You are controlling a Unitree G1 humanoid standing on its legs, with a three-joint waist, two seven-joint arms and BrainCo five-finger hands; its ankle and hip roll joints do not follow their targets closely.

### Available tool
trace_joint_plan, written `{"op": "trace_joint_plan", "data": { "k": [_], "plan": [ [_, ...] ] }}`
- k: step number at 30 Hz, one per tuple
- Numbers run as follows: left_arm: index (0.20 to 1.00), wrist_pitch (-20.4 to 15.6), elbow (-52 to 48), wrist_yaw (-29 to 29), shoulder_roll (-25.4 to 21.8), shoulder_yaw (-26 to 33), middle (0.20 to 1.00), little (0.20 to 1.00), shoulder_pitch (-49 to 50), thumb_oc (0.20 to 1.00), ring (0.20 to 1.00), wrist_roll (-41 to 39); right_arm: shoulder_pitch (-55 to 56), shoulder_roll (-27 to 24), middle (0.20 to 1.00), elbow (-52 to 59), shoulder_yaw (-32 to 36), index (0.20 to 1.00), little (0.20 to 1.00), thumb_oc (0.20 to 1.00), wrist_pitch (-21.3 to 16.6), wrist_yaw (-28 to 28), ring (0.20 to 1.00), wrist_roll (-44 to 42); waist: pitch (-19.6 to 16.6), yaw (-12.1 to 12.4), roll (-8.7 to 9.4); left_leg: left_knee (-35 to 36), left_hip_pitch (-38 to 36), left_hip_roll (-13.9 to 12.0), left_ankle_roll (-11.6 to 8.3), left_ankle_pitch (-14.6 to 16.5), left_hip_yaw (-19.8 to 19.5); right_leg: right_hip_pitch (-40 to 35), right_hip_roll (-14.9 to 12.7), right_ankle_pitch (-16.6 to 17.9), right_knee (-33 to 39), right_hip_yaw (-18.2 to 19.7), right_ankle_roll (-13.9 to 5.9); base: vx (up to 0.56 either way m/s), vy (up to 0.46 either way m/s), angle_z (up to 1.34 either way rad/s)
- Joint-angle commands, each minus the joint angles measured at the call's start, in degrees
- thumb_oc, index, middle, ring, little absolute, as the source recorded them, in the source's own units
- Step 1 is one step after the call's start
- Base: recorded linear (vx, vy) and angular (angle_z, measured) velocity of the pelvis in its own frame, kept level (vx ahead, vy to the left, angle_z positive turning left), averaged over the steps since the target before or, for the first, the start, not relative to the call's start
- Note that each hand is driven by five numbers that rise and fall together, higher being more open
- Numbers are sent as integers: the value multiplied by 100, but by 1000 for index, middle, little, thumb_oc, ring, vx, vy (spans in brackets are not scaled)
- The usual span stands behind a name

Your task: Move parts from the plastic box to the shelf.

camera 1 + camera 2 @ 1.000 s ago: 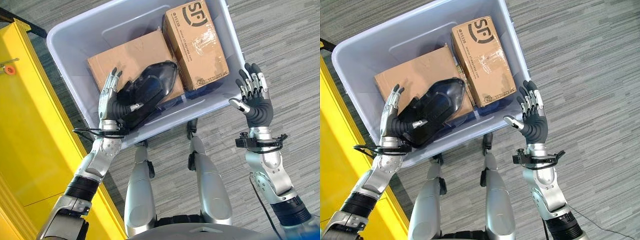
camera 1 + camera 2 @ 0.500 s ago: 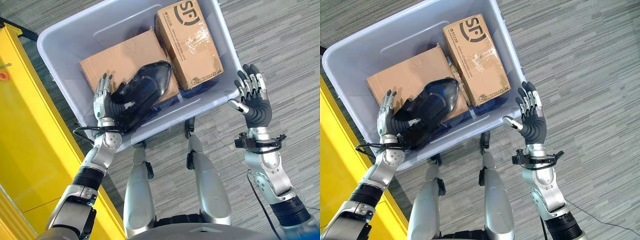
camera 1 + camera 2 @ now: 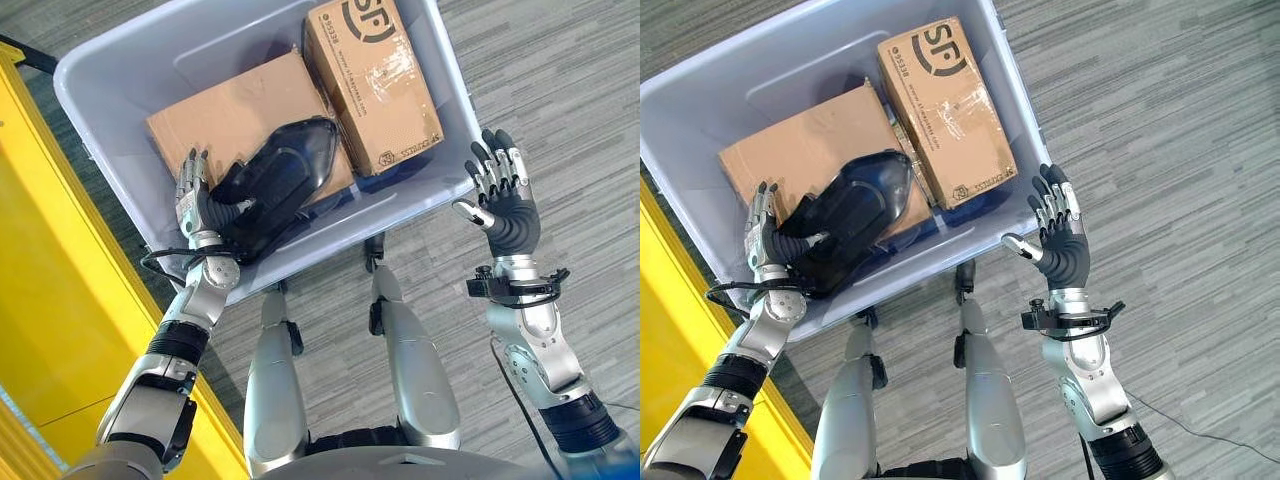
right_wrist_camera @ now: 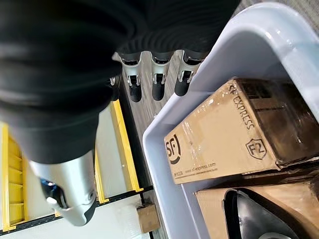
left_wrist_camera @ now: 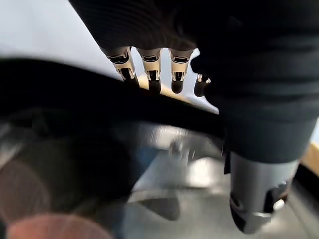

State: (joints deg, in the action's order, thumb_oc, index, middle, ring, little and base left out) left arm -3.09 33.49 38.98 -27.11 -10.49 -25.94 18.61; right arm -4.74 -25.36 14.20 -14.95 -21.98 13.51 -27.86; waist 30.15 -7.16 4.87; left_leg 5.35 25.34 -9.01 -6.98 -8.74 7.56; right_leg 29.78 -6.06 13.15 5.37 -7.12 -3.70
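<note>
Inside box: our left hand (image 3: 200, 208) rests against the glossy black moulded plastic part (image 3: 275, 180), lying on brown cardboard cartons (image 3: 372, 80) in the pale translucent plastic box (image 3: 120, 70).
Right hand (image 3: 505, 205): fingers spread, empty, beside the box's rim.
Technique: we should lift straight, clearing the wall.
Surroundings: grey striped carpet floor (image 3: 560, 90); yellow shelf (image 3: 50, 300) at our left.

I see silver-grey arms; left robot hand (image 3: 197, 205), right robot hand (image 3: 505, 205): silver fingers, dark tips, dark ribbed covers.

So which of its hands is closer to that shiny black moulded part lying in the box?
The left hand: it lies against the shiny black moulded part inside the pale plastic box. The right hand is open outside the box's near corner.
</note>
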Motion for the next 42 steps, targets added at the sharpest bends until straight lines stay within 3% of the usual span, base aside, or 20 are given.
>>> {"op": "trace_joint_plan", "data": {
  "k": [1,9,17,18,24,32,37,42],
  "plan": [
    [1000,-13,284,134,-295,-13,1000,1000,-253,1000,1000,-47,-249,-142,1000,383,247,1000,1000,1000,-310,-76,1000,1,-52,-85,93,-35,-145,-264,-237,72,172,-108,-675,25,-113,-52,-759,0,0,0],
    [1000,166,1607,76,-197,-377,1000,1000,-750,1000,1000,-283,-273,-238,1000,490,62,1000,1000,1000,-382,-74,1000,-82,-36,-159,134,-35,18,-270,-227,30,190,89,-644,43,-137,-31,-748,0,0,0],
    [1000,264,3260,-200,-285,-502,1000,1000,-1614,1000,1000,-1060,-252,-369,1000,624,-184,1000,1000,1000,-444,-133,1000,-290,-35,-319,274,-35,298,-319,-237,-19,227,444,-574,66,-176,48,-728,0,0,0],
    [235,299,3373,-287,-257,-525,235,235,-1651,235,235,-1098,-234,-372,1000,655,-200,1000,1000,1000,-450,-145,1000,-315,-35,-339,296,-35,324,-325,-233,-23,231,475,-562,67,-184,53,-726,0,0,0],
    [200,313,3577,-415,-225,-541,200,200,-1761,200,200,-1172,-155,-429,1000,768,-205,1000,1000,1000,-453,-192,1000,-320,-35,-373,332,-35,351,-347,-229,-27,240,540,-551,75,-198,52,-718,0,0,0],
    [200,256,3535,-446,-26,-495,200,200,-1452,200,200,-1126,-98,-441,1000,756,-130,1000,1000,1000,-462,-243,1000,-297,-36,-326,217,-35,20,-299,-205,48,243,242,-576,-2,-252,50,-706,0,0,0],
    [200,152,3430,-380,-140,-478,200,200,-1259,200,200,-1017,-104,-402,1000,607,-148,1000,1000,1000,-497,-254,1000,-310,-212,-287,148,-35,-216,-269,-202,106,234,10,-611,-33,-252,34,-723,20,9,-2],
    [200,43,2238,-202,-196,-462,200,200,-775,200,200,-746,-69,-364,1000,470,-83,1000,1000,1000,-450,-177,1000,-181,-465,-174,-15,-35,-527,-187,-175,194,192,-379,-680,-88,-256,-28,-746,50,18,2]
  ]
}}
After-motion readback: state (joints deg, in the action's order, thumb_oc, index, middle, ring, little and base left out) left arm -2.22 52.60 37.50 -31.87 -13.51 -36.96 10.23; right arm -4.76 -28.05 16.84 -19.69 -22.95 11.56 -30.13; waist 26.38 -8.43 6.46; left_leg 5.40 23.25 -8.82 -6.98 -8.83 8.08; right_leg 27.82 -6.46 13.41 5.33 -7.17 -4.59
